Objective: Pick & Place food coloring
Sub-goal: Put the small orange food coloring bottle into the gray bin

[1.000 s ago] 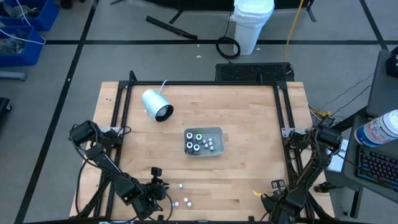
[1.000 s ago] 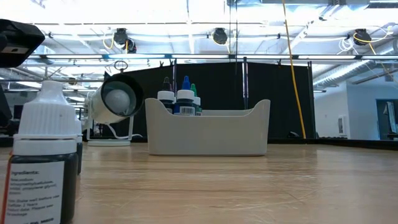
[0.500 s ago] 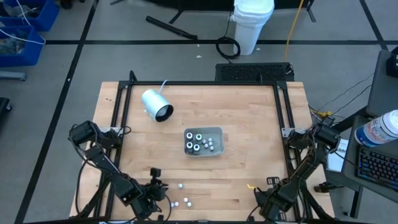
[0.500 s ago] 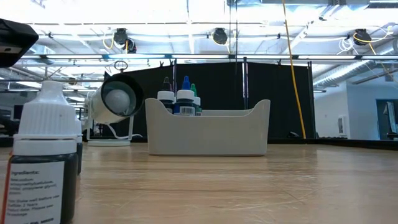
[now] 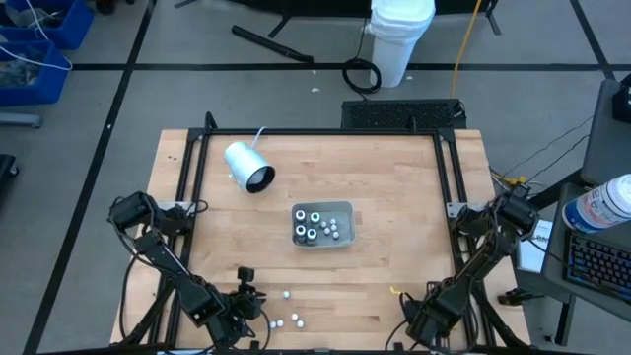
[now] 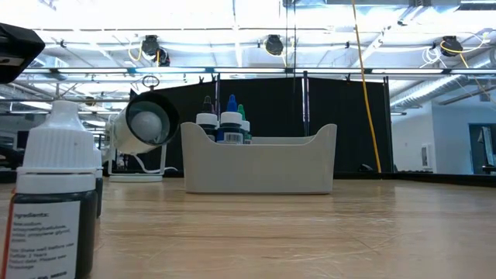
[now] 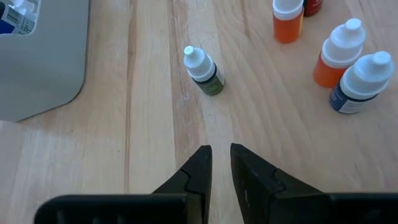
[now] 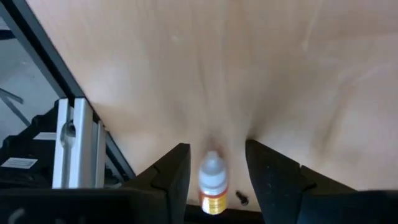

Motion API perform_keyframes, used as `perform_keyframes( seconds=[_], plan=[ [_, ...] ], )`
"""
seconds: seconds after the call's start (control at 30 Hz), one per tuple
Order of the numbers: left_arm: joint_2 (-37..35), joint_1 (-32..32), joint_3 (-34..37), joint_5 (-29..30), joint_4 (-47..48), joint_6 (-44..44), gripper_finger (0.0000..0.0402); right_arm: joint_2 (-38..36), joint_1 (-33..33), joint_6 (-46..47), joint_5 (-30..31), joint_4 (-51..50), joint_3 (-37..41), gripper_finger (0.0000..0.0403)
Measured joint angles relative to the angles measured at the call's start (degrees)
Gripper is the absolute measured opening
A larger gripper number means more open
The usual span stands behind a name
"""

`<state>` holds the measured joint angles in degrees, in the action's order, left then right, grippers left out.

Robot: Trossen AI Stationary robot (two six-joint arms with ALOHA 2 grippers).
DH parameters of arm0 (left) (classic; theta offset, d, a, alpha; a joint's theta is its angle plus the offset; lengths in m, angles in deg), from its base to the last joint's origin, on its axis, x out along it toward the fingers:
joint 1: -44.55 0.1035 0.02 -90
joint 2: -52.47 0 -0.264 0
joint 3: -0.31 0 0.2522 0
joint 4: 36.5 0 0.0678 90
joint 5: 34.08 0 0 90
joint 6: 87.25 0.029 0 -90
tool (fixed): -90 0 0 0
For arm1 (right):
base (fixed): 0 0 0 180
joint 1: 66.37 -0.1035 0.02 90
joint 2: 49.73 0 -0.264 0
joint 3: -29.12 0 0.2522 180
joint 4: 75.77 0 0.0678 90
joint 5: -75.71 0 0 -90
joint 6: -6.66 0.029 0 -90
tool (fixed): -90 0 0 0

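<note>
The food coloring is a set of tiny bottles. Several stand in the grey tray (image 5: 340, 209) at mid-table. Several more are loose on the wood near the front edge (image 5: 287, 294); the left wrist view shows a dark green one (image 7: 205, 70), two orange ones (image 7: 336, 53) and a blue one (image 7: 360, 82). My left gripper (image 5: 245, 277) (image 7: 221, 152) hovers just short of these, open by a narrow gap with nothing between its fingers. My right gripper (image 5: 412, 299) (image 8: 216, 146) is open at the front right. A yellow-labelled bottle (image 8: 212, 182) lies between its fingers with a gap on each side.
A white-and-grey cylinder (image 5: 247, 166) with a cord lies at the far left of the table. A black frame rail (image 8: 74, 143) runs along the table's edge close to my right gripper. Wood with several loose bottles on it lies between the tray and the front edge. One loose bottle (image 6: 56, 194) stands close to the low camera.
My right gripper has gone a little toward the table's left and has rolled about its own axis. The yellow tag on its cable now shows slightly farther left than a second ago.
</note>
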<state>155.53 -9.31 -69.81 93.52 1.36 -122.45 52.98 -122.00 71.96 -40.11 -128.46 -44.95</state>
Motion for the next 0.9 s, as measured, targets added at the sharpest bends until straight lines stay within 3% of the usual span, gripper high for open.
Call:
perform_keyframes(
  seconds=[0.47,0.9],
  plan=[
    [0.00,0.04,0.00,-0.02,0.02,-0.24,0.0067,0.77,-2.27,1.74,0.22,-1.94,-1.03,0.0125],
    [0.00,0.04,0.00,-0.04,0.07,-0.17,0.0067,0.70,-2.61,1.72,0.05,-1.60,-0.36,0.0063]
  ],
)
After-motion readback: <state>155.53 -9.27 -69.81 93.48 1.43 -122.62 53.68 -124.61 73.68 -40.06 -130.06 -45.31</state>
